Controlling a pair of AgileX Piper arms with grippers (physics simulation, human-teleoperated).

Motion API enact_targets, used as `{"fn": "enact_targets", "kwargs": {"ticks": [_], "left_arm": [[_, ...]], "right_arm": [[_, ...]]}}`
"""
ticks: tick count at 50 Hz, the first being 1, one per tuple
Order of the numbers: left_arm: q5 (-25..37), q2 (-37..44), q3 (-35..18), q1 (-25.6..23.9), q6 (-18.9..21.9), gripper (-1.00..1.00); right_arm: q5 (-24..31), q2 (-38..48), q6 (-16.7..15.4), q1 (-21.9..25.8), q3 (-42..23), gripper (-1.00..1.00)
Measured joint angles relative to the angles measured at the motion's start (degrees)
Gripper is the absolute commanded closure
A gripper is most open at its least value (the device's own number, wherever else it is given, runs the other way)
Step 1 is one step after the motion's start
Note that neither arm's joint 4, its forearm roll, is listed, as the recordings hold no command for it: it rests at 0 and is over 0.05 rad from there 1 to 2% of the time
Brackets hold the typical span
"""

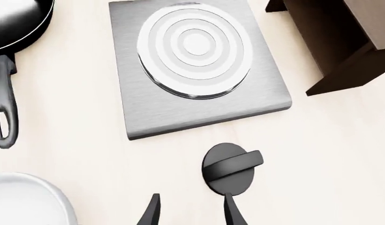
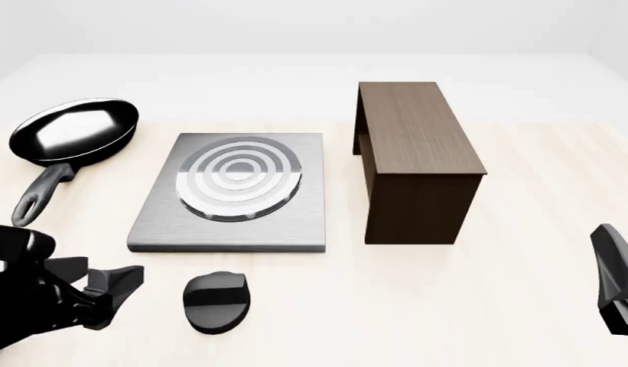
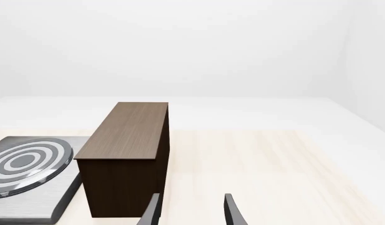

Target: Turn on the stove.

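Pictured on a pale table (image 2: 518,306), largest first: dark wooden stand (image 2: 416,157) at 2 o'clock from the scene's centre in the front view; flat grey stove slab (image 2: 232,222) with ringed burner (image 2: 240,177) at centre; black frying pan (image 2: 77,128) off at 10 o'clock; edge of a white bowl (image 1: 29,197), caught only by the left wrist camera.

Smallest and most important: black ridged knob (image 2: 218,300), lying on the table at 6 o'clock from the slab, just in front of its near edge and apart from it.

Left gripper (image 2: 125,284) hovering at 9 o'clock from the knob, near but not touching, fingers parted moderately; in its own wrist view, one fingertip (image 1: 230,206) just short of the knob's rim. Right gripper (image 3: 189,208) parked well apart at the table's 4 o'clock side, fingers likewise spread and holding nothing, pointed toward the stand.

Step in hand, by all appearances: reaching for the knob. Best done by sliding over until the ridge (image 1: 233,163) sits between the fingers, aligning the jaws across the ridge rather than along it, descending squarely, closing firmly, then twisting about the knob's centre without dragging it sideways.
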Motion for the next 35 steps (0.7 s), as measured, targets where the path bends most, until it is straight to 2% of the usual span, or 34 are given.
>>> {"fn": "enact_targets", "kwargs": {"ticks": [14,35], "left_arm": [[5.7,-3.5,-7.3,7.1,2.7,-1.00],[5.9,-0.5,-15.9,15.3,4.8,-1.00]], "right_arm": [[0.0,0.0,0.0,0.0,0.0,-1.00],[0.0,0.0,0.0,0.0,0.0,-1.00]]}}
